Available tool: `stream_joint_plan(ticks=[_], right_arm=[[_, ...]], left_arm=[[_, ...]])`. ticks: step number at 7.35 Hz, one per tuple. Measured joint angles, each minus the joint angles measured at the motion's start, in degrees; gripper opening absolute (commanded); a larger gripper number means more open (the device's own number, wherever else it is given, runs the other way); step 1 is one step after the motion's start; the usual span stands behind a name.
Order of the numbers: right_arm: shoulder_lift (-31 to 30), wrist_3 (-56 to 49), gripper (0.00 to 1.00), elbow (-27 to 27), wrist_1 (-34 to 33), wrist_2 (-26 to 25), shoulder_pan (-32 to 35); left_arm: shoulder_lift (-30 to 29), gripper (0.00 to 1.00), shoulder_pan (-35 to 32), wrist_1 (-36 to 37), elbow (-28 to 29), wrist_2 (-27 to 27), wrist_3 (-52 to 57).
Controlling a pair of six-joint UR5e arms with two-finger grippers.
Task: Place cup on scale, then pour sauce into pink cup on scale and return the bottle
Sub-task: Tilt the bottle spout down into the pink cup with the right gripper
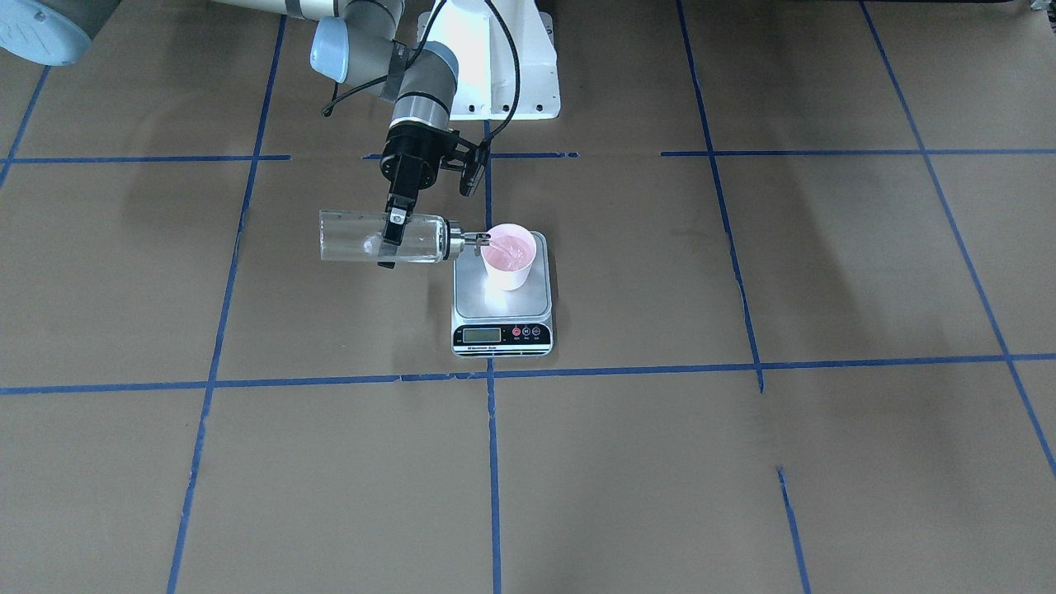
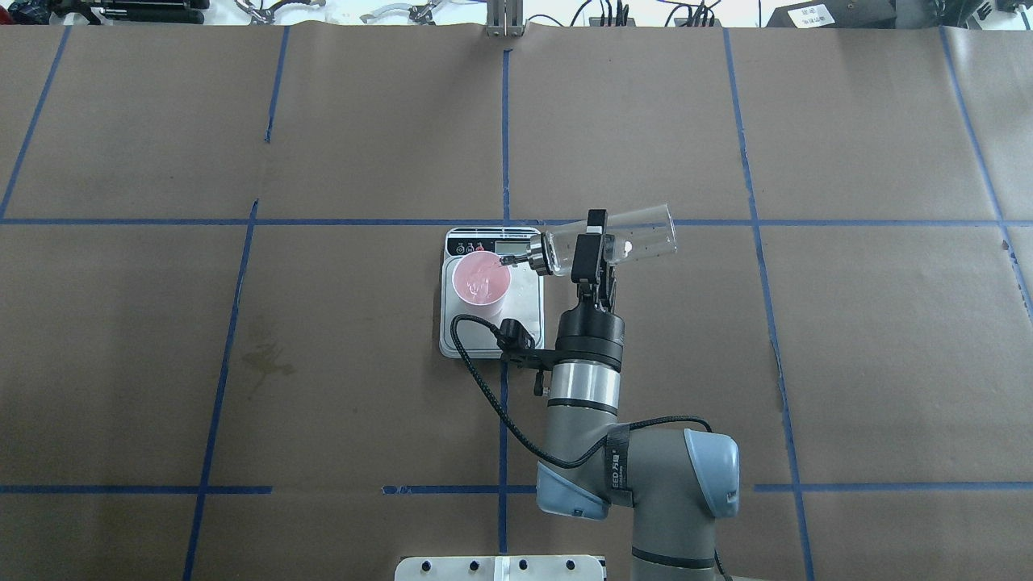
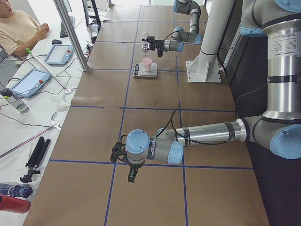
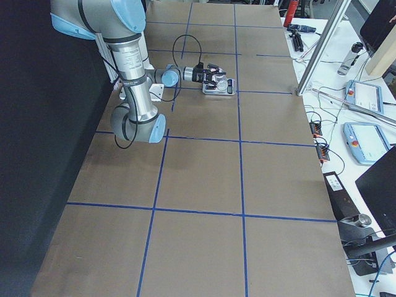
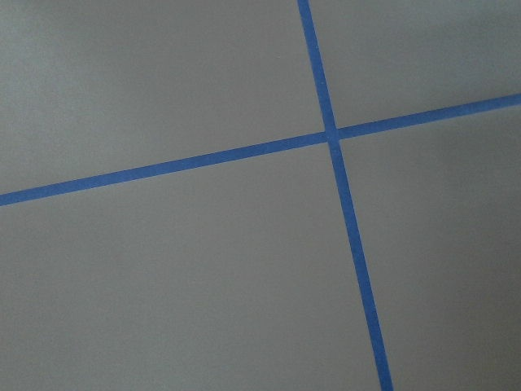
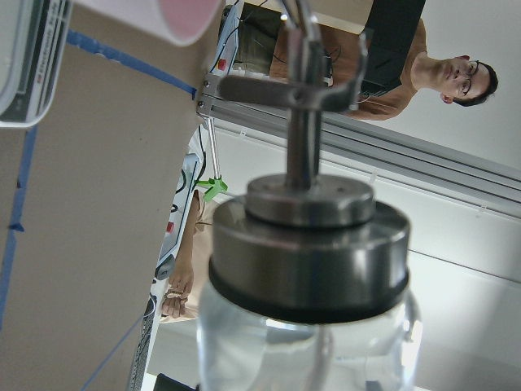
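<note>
1 bottle (image 1: 346,235) horiz. in right hand (image 1: 391,239), spout over cup (image 1: 509,256) on scale (image 1: 495,307).

The left gripper (image 3: 132,175) appeared only in the view from the table's left end, small and pointing down, so whether its fingers were spread or closed could not be told. In the right wrist view the cup (image 6: 175,15) was cut off by the top edge, the scale (image 6: 24,57) by the left edge and the bottle (image 6: 305,342) by the bottom edge. The figures on the display (image 1: 482,334) were too small to read. From overhead, one finger of the right gripper (image 2: 593,234) lay behind the glass, unclear. Any stream from the spout was too fine to make out.
</note>
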Motion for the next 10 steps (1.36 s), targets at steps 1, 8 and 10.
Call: stream_joint_plan(ticks=[1,8,10], right_arm=[[0.0,0.0,0.0,0.0,0.0,0.0,0.0],[0.2,1.0,0.0,-0.2,7.1,0.1,0.0],[0.1,3.2,0.0,-0.2,10.8,1.3,-0.1]], left_arm=[[0.0,1.0,0.0,0.0,0.0,0.0,0.0],[-0.1,1.0,0.0,-0.1,0.0,0.0,-0.1],[-0.1,1.0,0.0,-0.1,0.0,-0.1,-0.1]])
